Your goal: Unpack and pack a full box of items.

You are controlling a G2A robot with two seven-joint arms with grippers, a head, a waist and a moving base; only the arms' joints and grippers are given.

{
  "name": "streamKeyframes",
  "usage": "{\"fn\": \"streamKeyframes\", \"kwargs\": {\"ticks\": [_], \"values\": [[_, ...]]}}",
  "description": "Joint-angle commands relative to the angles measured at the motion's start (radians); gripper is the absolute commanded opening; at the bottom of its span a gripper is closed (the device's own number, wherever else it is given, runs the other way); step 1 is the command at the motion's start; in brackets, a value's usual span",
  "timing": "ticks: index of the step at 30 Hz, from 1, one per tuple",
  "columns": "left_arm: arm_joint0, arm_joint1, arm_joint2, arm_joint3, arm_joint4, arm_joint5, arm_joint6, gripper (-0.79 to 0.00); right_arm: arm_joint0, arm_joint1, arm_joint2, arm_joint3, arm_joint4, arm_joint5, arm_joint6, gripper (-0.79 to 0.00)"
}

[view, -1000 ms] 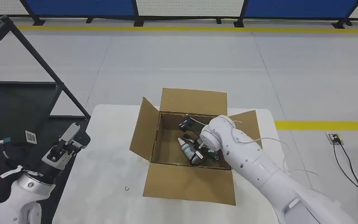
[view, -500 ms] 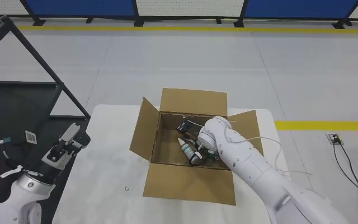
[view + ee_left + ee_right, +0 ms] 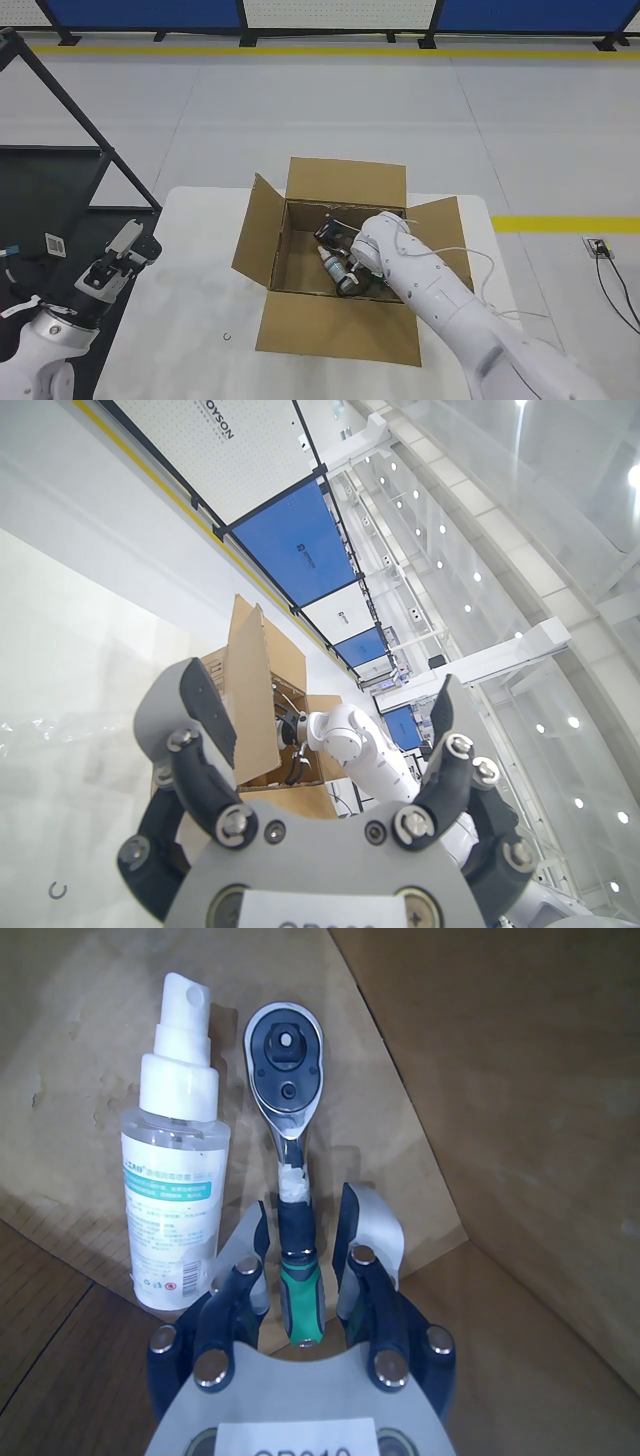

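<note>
Although the top view buries the right gripper (image 3: pixel 304 1210) inside the box (image 3: pixel 346 180), its wrist view reveals fingers spread astride a ratchet wrench (image 3: pixel 285 1078), spray bottle (image 3: pixel 172 1168) alongside; the left gripper (image 3: pixel 325 680) gapes empty.

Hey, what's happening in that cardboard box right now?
Right tool open, straddling wrench handle in box. Left tool open, empty, away from box. Spray bottle close beside wrench.
</note>
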Motion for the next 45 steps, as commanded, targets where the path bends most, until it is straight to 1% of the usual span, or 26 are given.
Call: {"fn": "streamKeyframes", "kwargs": {"ticks": [1, 4, 9, 11, 13, 15, 16, 17, 18, 19, 24, 28, 33, 38, 41, 45], "values": [[0.000, 0.000, 0.000, 0.000, 0.000, 0.000, 0.000, 0.000, 0.001, -0.007, 0.002, 0.014, 0.001, 0.001, -0.015, -0.465], [0.000, 0.000, 0.000, 0.000, 0.000, 0.000, 0.000, 0.000, 0.003, -0.018, 0.006, 0.037, 0.002, 0.004, -0.030, -0.493], [0.000, 0.000, 0.000, 0.000, 0.000, 0.000, 0.000, 0.000, 0.009, -0.038, 0.007, 0.079, 0.000, 0.012, -0.030, -0.499], [0.000, 0.000, 0.000, 0.000, 0.000, 0.000, 0.000, 0.000, 0.012, -0.046, 0.007, 0.093, 0.000, 0.011, -0.032, -0.520], [0.000, 0.000, 0.000, 0.000, 0.000, 0.000, 0.000, 0.000, 0.015, -0.054, 0.008, 0.108, 0.000, 0.007, -0.034, -0.523], [0.000, 0.000, 0.000, 0.000, 0.000, 0.000, 0.000, 0.000, 0.017, -0.061, 0.008, 0.122, -0.001, 0.002, -0.036, -0.563], [0.000, 0.000, 0.000, 0.000, 0.000, 0.000, 0.000, 0.000, 0.018, -0.065, 0.008, 0.129, -0.002, 0.000, -0.037, -0.637], [0.000, 0.000, 0.000, 0.000, 0.000, 0.000, 0.000, 0.000, 0.020, -0.068, 0.009, 0.135, -0.002, -0.001, -0.039, -0.690], [0.000, 0.000, 0.000, 0.000, 0.000, 0.000, 0.000, 0.000, 0.021, -0.071, 0.009, 0.141, -0.002, -0.004, -0.040, -0.760], [0.000, 0.000, 0.000, 0.000, 0.000, 0.000, 0.000, 0.000, 0.022, -0.074, 0.010, 0.148, -0.003, -0.006, -0.042, -0.785], [0.000, 0.000, 0.000, 0.000, 0.000, 0.000, 0.000, 0.000, 0.031, -0.086, 0.018, 0.175, -0.001, -0.015, -0.059, -0.785], [0.000, 0.000, 0.000, 0.000, 0.000, 0.000, 0.000, 0.000, 0.040, -0.088, 0.028, 0.182, 0.000, -0.036, -0.087, -0.785], [0.000, 0.000, 0.000, 0.000, 0.000, 0.000, 0.000, 0.000, 0.046, -0.075, 0.044, 0.163, -0.013, -0.074, -0.125, -0.785], [0.000, 0.000, 0.000, 0.000, 0.000, 0.000, 0.000, 0.000, 0.037, -0.044, 0.068, 0.105, -0.033, -0.112, -0.153, -0.785], [0.000, 0.000, 0.000, 0.000, 0.000, 0.000, 0.000, 0.000, 0.017, -0.014, 0.087, 0.039, -0.054, -0.143, -0.166, -0.785], [0.000, 0.000, 0.000, 0.000, 0.000, 0.000, 0.000, 0.000, -0.023, 0.042, 0.134, -0.085, -0.090, -0.163, -0.156, -0.785]]}}
